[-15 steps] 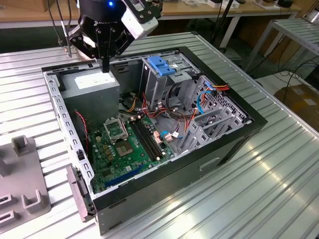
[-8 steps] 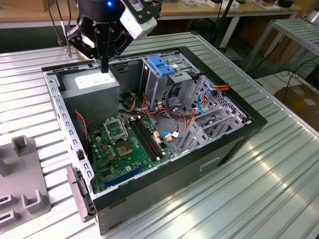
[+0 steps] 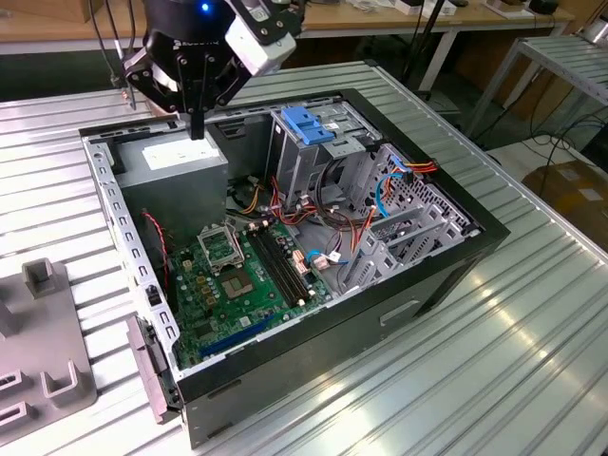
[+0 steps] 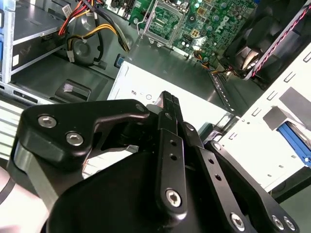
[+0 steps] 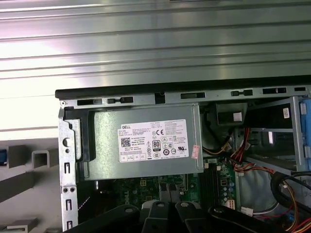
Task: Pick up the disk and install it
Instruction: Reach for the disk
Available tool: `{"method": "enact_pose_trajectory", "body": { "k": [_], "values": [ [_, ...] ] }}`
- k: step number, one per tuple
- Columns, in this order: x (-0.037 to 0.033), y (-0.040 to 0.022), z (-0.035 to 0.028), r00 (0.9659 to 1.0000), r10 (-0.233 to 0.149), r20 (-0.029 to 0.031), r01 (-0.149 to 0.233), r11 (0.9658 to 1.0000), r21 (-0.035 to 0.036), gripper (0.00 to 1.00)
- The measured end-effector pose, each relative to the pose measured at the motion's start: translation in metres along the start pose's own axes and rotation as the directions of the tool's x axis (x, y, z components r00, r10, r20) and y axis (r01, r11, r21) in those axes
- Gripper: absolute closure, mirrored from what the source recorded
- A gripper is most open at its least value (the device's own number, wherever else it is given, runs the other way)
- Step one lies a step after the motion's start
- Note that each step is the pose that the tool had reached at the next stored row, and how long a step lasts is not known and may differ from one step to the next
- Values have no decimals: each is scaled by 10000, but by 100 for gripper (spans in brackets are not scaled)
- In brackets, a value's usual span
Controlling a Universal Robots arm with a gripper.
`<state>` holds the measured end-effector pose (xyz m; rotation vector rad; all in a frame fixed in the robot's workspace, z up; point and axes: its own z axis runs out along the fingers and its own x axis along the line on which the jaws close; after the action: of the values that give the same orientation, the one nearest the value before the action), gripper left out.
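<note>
My gripper [image 3: 197, 131] hangs over the rear corner of the open computer case [image 3: 446, 275], just above the grey power supply box [image 3: 180, 160] with its white label [image 5: 153, 142]. Its black fingers [image 4: 168, 104] are pressed together, shut, with nothing between them. Outside the case wall, a blue strip [image 4: 293, 138] lies in a pale fixture, and a bit of blue [image 5: 2, 158] sits at the picture's edge in the first wrist view. I cannot tell whether this is the disk. Otherwise the disk is out of view.
Inside the case are the green motherboard [image 3: 237, 275], loose coloured cables [image 3: 332, 223] and a metal drive cage with a blue plastic latch [image 3: 309, 123]. A grey fixture [image 3: 43, 332] lies on the ribbed metal table [image 3: 494, 361] at the exterior view's left.
</note>
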<state>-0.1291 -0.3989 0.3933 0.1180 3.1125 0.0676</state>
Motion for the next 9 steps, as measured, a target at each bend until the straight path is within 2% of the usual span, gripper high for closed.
{"method": "enact_pose_trajectory", "body": {
  "k": [9],
  "values": [
    [43,-3,-1,10000,0,0,0,10000,0,90]
  ]
}}
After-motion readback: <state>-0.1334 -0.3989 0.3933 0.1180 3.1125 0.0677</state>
